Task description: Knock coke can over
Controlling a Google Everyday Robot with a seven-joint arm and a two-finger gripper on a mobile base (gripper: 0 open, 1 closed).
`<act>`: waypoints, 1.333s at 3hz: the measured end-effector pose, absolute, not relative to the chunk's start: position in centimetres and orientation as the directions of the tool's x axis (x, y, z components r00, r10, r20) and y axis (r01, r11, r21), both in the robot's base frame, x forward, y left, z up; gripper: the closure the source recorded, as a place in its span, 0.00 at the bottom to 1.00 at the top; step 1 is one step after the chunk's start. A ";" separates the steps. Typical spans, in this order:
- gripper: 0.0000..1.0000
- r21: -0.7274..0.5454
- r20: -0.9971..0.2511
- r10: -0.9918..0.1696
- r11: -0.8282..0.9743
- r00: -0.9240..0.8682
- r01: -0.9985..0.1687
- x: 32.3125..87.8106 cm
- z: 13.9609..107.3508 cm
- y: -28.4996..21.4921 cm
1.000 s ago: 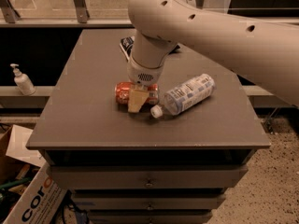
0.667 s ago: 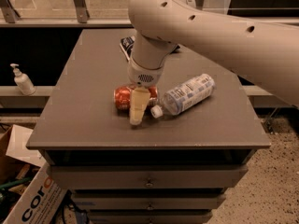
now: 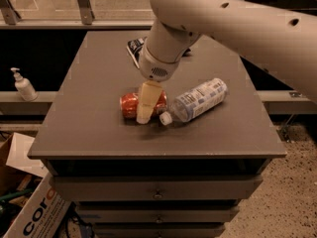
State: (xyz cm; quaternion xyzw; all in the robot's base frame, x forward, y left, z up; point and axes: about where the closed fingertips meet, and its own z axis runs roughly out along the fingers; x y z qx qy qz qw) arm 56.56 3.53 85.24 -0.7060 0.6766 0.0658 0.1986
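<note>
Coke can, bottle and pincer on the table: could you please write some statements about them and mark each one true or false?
1. The can lies on its side on the table. True.
2. The bottle stands upright. False: it lies on its side, with its cap end near the can.
3. The pincer is down at the table, in front of the can. True.
4. The bottle is left of the can. False: it is to the right of it.
5. A soap dispenser stands off the table, to the left. True.
</note>
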 end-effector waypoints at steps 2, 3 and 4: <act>0.00 -0.289 -0.552 -0.831 0.109 0.073 -0.951 57.8 91.6 1.4; 0.00 -0.318 -0.662 -0.746 0.189 0.075 -0.929 57.8 93.7 -0.6; 0.00 -0.327 -0.743 -0.664 0.250 0.085 -0.911 57.3 94.8 -3.0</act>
